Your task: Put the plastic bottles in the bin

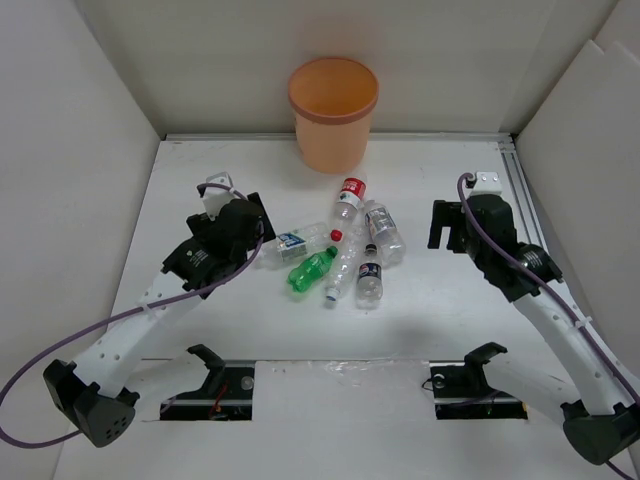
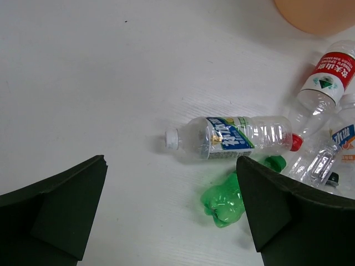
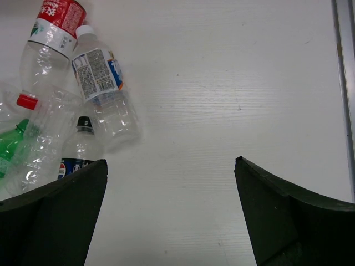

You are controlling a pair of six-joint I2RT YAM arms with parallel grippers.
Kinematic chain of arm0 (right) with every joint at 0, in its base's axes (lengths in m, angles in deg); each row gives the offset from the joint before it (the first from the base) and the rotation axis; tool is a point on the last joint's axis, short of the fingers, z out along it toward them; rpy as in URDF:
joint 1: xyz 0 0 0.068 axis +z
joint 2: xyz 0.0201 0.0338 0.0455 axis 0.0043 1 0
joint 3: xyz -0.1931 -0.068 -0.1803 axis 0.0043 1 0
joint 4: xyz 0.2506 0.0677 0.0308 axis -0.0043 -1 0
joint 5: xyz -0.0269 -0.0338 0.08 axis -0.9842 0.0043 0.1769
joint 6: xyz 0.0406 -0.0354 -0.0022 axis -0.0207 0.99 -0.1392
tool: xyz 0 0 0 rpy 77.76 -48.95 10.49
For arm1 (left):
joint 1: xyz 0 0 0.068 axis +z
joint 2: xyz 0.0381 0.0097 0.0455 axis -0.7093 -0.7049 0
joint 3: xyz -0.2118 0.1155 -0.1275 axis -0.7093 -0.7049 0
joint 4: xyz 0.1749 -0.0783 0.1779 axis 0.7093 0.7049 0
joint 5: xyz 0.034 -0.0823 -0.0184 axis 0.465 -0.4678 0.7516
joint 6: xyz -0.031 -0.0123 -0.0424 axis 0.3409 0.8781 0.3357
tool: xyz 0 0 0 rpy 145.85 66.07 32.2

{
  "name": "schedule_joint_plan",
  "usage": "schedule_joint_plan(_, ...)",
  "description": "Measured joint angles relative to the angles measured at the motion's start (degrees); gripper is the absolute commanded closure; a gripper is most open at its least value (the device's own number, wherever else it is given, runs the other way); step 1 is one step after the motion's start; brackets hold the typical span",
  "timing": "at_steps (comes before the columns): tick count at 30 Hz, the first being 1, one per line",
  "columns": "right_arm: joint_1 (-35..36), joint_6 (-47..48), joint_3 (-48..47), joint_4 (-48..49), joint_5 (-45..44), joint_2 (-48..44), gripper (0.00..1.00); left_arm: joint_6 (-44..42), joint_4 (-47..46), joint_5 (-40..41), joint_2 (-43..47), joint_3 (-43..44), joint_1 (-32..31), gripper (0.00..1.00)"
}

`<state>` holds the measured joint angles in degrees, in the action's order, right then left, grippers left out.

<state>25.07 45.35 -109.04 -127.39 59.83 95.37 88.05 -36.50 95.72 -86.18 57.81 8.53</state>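
Observation:
Several plastic bottles lie in a heap mid-table. They are a green one (image 1: 312, 269), a clear one with a blue-green label (image 1: 295, 243), a red-labelled one (image 1: 347, 200), a dark-labelled one (image 1: 370, 275) and others. The orange bin (image 1: 333, 110) stands upright behind them at the back. My left gripper (image 1: 255, 222) is open and empty just left of the heap. In the left wrist view the gripper (image 2: 171, 162) faces the blue-green labelled bottle (image 2: 233, 137) and the green bottle (image 2: 224, 199). My right gripper (image 1: 440, 225) is open and empty to the right of the heap, over bare table (image 3: 170, 162).
White walls enclose the table on the left, back and right. A metal rail (image 1: 520, 190) runs along the right edge. Two black stands (image 1: 215, 365) (image 1: 470, 368) sit at the near edge. In the right wrist view, bottles (image 3: 102, 88) lie at the upper left.

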Motion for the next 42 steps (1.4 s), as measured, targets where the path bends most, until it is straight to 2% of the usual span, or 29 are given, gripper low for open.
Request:
schedule_joint_plan(13,0.0,0.22,-0.11,-0.33,0.11,1.05,0.0,-0.5,-0.09,-1.18,-0.09,0.0,0.0,0.0)
schedule_joint_plan(17,0.0,1.31,-0.33,1.18,2.75,2.23,0.0,-0.98,-0.33,-1.9,-0.46,0.0,0.0,0.0)
schedule_joint_plan(20,0.0,2.38,-1.92,3.34,6.4,7.45,0.0,-1.2,-0.48,-2.58,-1.11,0.0,0.0,0.0)
schedule_joint_plan(27,-0.48,4.52,-7.61,8.83,14.29,27.08,0.0,-2.36,-0.74,-4.0,-1.4,-0.04,0.0,0.0)
schedule_joint_plan(31,-0.48,4.94,-7.82,11.91,17.09,36.0,0.01,-2.95,-1.09,-4.98,-1.38,-0.26,0.0,0.0)
schedule_joint_plan(42,-0.42,3.56,-3.26,18.23,19.15,47.32,0.05,-4.2,-2.71,-6.78,-0.33,-0.63,0.0,0.0)
